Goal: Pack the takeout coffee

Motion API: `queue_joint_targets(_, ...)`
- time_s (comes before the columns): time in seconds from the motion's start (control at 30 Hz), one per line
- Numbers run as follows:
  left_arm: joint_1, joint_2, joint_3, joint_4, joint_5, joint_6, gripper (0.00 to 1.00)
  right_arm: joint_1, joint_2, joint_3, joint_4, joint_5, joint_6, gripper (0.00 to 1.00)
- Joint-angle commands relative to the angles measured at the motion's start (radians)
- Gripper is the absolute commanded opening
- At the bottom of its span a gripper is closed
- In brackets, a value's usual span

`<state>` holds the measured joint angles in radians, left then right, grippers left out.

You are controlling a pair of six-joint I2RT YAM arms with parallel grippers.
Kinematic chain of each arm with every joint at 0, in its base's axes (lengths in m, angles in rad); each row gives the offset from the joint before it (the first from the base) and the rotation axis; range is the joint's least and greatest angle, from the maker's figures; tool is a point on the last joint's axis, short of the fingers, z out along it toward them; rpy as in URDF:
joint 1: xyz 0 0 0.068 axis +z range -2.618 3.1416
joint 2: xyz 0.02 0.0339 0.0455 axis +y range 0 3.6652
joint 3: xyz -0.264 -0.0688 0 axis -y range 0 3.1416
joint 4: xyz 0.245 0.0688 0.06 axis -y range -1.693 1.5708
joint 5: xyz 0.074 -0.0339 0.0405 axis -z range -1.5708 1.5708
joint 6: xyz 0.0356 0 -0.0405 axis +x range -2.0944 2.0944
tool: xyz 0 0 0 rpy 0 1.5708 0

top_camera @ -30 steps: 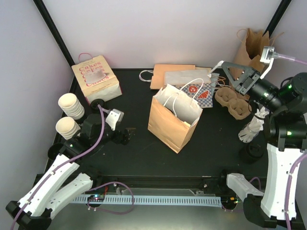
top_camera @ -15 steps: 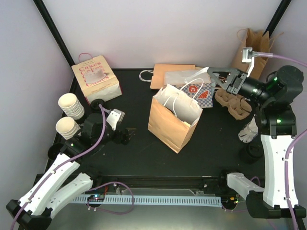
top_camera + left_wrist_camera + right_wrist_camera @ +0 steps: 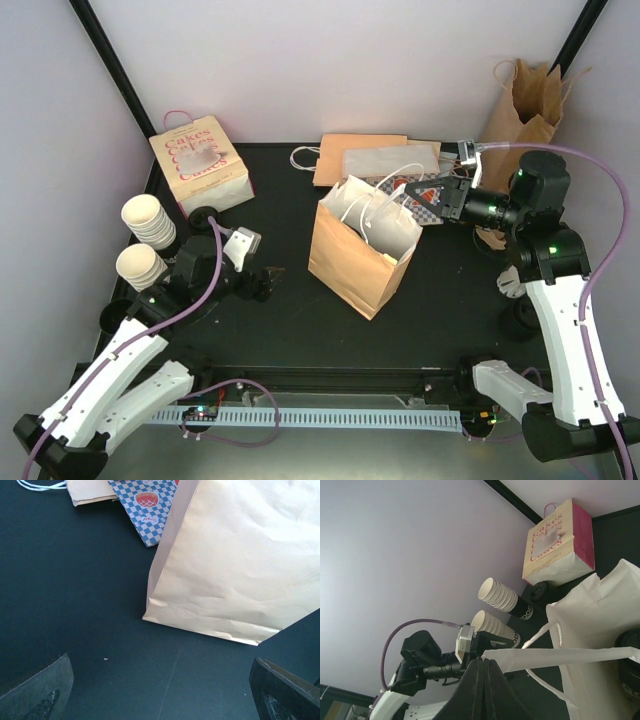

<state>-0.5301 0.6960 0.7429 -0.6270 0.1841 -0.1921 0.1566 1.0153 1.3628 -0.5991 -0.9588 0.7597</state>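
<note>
- One dark round shape, which we take for the lid of the takeout coffee [image 3: 629,650], sits low inside the paper bag [image 3: 355,255], just right of the right jaws [image 3: 481,662]; we cannot be sure.
- We judge the cup light, thin-walled and easily crushed, with a lid that can pop off. It should be gripped around the body, upright.
- The right jaws are clenched on the bag's white top edge.
- The left jaws [image 3: 160,700] are spread wide and empty above the bench [image 3: 75,605], with the bag just ahead.

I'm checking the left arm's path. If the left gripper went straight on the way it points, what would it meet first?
Probably the near side of the standing brown paper bag, which lies ahead of the open left gripper. Depth is hard to judge.
</note>
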Motion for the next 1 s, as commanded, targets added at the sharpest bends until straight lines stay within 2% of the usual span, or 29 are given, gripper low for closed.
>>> queue_joint_targets(0.0, 0.007, -0.002, 0.001, 0.023, 0.012, 0.019, 0.99, 0.016, -0.009, 0.003, -0.009, 0.044, -0.03, 0.01)
queue_joint_targets(0.27, 0.007, -0.004, 0.001, 0.022, 0.007, 0.019, 0.99, 0.09, 0.053, 0.063, -0.002, 0.101, -0.031, 0.01)
queue_joint_targets(0.47, 0.008, -0.003, 0.001, 0.022, 0.007, 0.018, 0.99, 0.094, 0.073, 0.164, -0.183, 0.234, -0.138, 0.01)
queue_joint_targets(0.57, 0.008, -0.003, 0.001, 0.022, 0.007, 0.019, 0.99, 0.093, 0.057, 0.159, -0.244, 0.271, -0.167, 0.02)
queue_joint_targets(0.6, 0.007, -0.003, 0.001, 0.022, 0.009, 0.019, 0.99, 0.094, 0.05, 0.15, -0.258, 0.282, -0.172, 0.06)
queue_joint_targets(0.7, 0.008, -0.003, 0.0, 0.022, 0.012, 0.019, 0.99, 0.094, 0.028, 0.125, -0.276, 0.336, -0.181, 0.26)
queue_joint_targets(0.8, 0.007, -0.002, 0.001, 0.023, 0.014, 0.019, 0.99, 0.093, 0.018, 0.148, -0.312, 0.442, -0.189, 0.55)
queue_joint_targets(0.83, 0.007, -0.003, 0.001, 0.024, 0.015, 0.019, 0.99, 0.093, 0.015, 0.161, -0.325, 0.475, -0.193, 0.6)
queue_joint_targets(0.97, 0.007, -0.004, 0.0, 0.023, 0.015, 0.019, 0.99, 0.093, 0.011, 0.222, -0.392, 0.607, -0.219, 0.61)
